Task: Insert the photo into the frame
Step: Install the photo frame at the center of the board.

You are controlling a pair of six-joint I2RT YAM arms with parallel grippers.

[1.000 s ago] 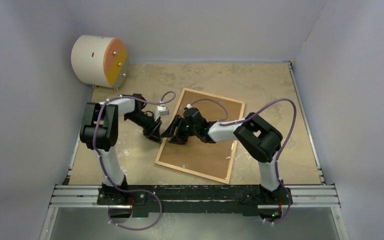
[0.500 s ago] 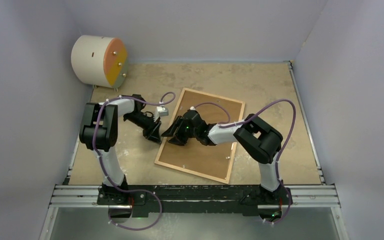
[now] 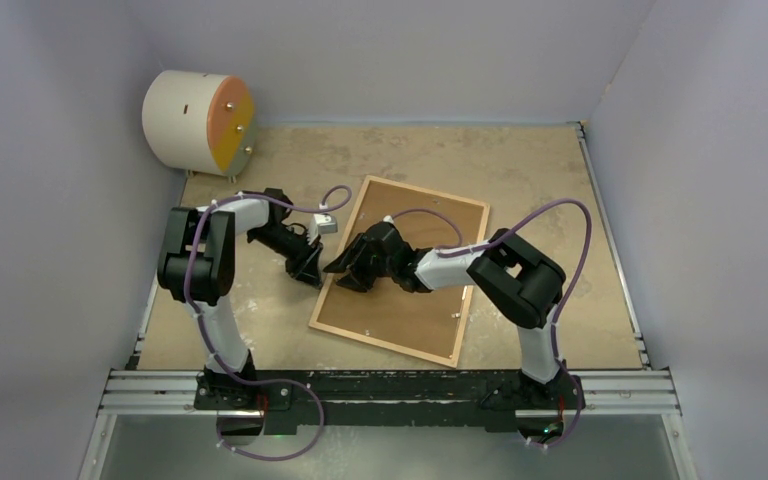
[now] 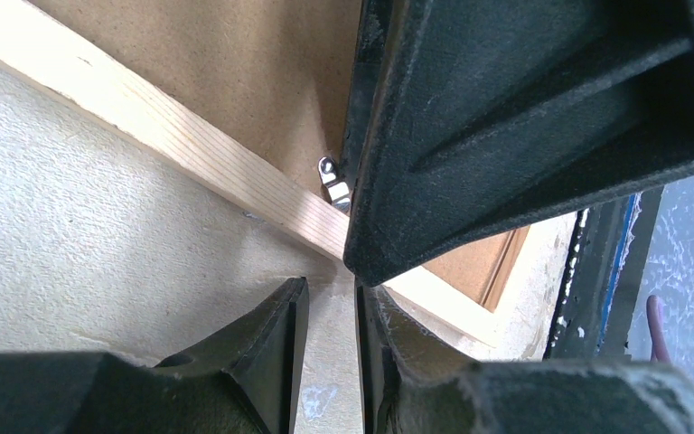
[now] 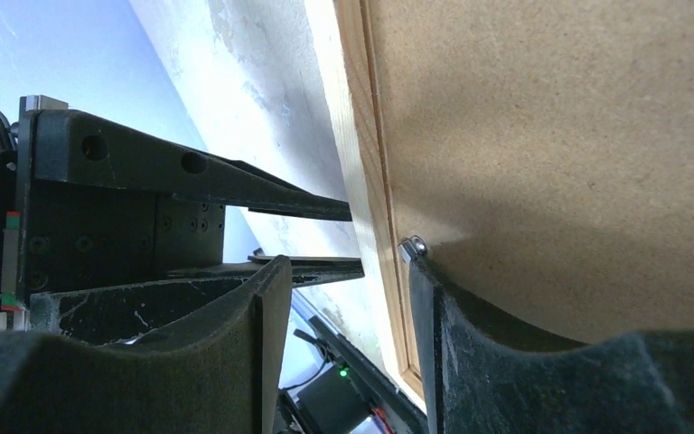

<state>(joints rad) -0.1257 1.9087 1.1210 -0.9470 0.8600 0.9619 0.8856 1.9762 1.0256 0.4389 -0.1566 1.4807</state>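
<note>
Right fingers [image 5: 235, 362] crept left and narrowed; still parted, astride the left rail of the frame [image 3: 385, 346], arm stretched low across it. Left fingers [image 4: 262, 353] barely apart, empty, beside that rail, elbow raised. Frame flat on surface [image 3: 560, 200], backing [image 3: 410, 310] up.

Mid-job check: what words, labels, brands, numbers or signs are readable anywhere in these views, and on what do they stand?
None can be read.
The frame, its brown backing, the white and orange drum and the table show no text.
The small grey box by the left arm is too small to tell whether it bears a label.
</note>
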